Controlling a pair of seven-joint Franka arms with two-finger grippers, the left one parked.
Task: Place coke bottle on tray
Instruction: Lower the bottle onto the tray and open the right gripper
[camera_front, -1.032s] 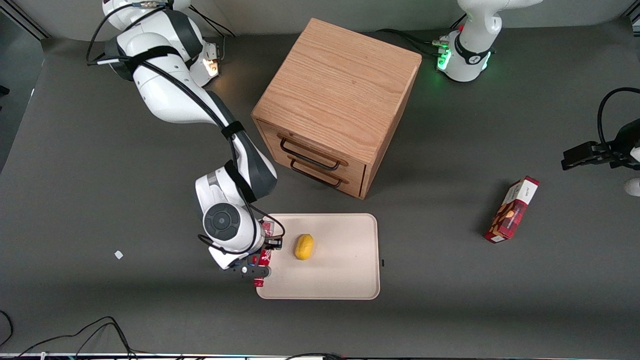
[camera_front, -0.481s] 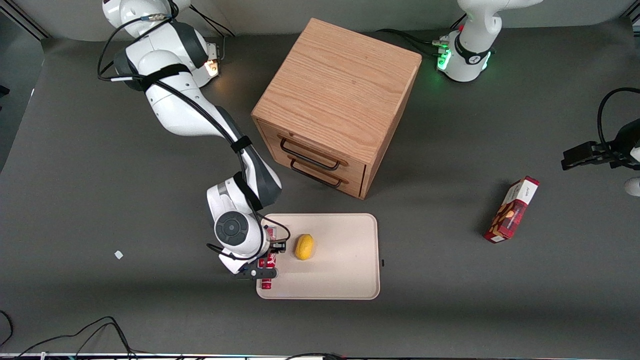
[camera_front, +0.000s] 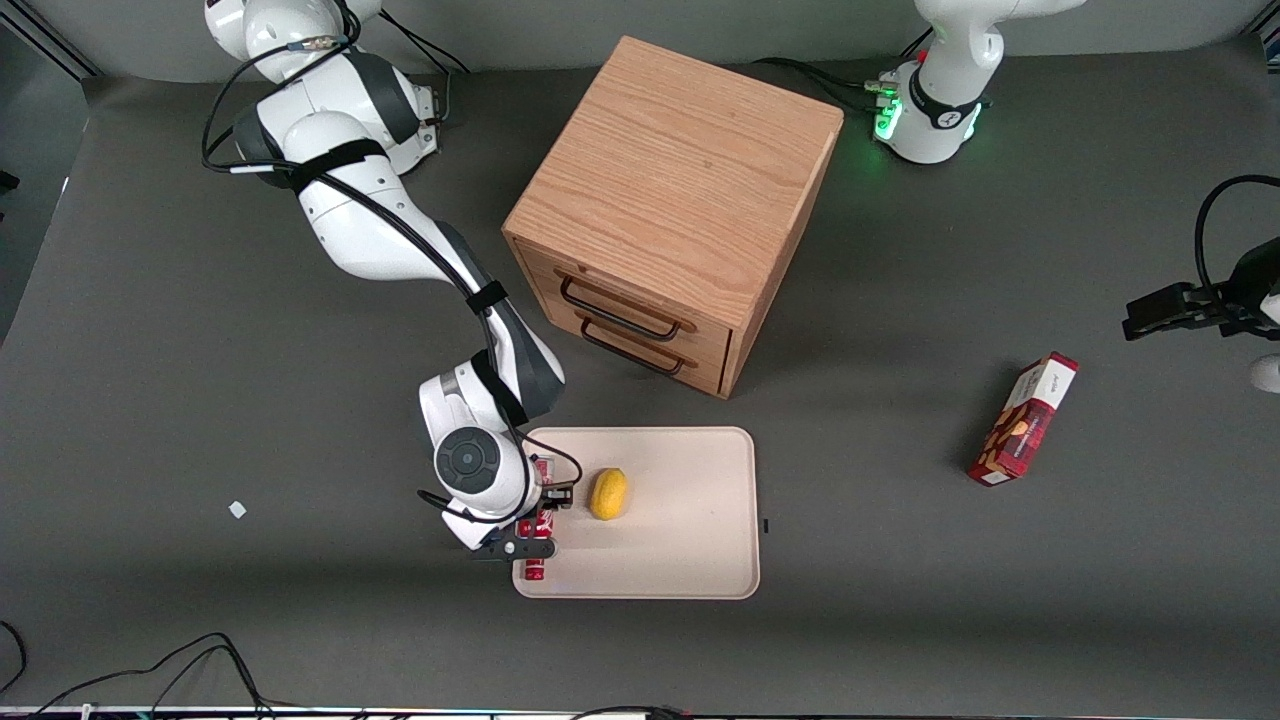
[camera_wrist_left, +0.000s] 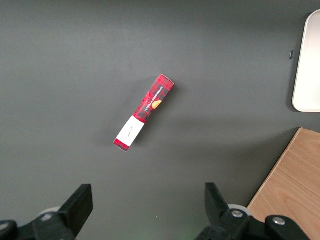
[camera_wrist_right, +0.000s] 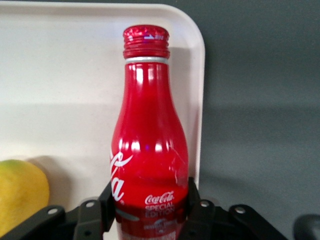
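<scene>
I had the right arm's black two-finger gripper (camera_front: 527, 530) low over the flat cream-beige rectangular tray (camera_front: 680, 560), at the tray's edge toward the working arm's end of the table. Jaws were pinching the small red contoured coke bottle (camera_front: 534, 545) around its wide lower body; in the wrist view the gripper (camera_wrist_right: 149, 207) had a finger (camera_wrist_right: 107, 200) pressed on each side of the bottle (camera_wrist_right: 149, 150) (white script readable between them). Bottle lay lengthwise along that tray edge, red cap pointing toward the front camera, neck over the tray's rounded corner (camera_wrist_right: 192, 30). I couldn't tell whether the bottle was touching the tray surface or just above it.

Round yellow lemon-like fruit (camera_front: 608, 494) sat on the tray, just beside the bottle, toward the tray's middle; it also showed at the wrist view's edge (camera_wrist_right: 20, 192).

Oak-coloured wooden two-drawer cabinet (camera_front: 672, 205) stood farther from the front camera than the tray, near its edge, drawers shut, dark handles facing the tray.

Red rectangular snack box (camera_front: 1023, 418) lay on the dark grey table (camera_front: 200, 400) well apart from the tray, toward the parked arm's end (same box (camera_wrist_left: 144, 112) in the left wrist view). Small white scrap (camera_front: 237, 509) lay on the table, off the tray, toward the working arm's end.
</scene>
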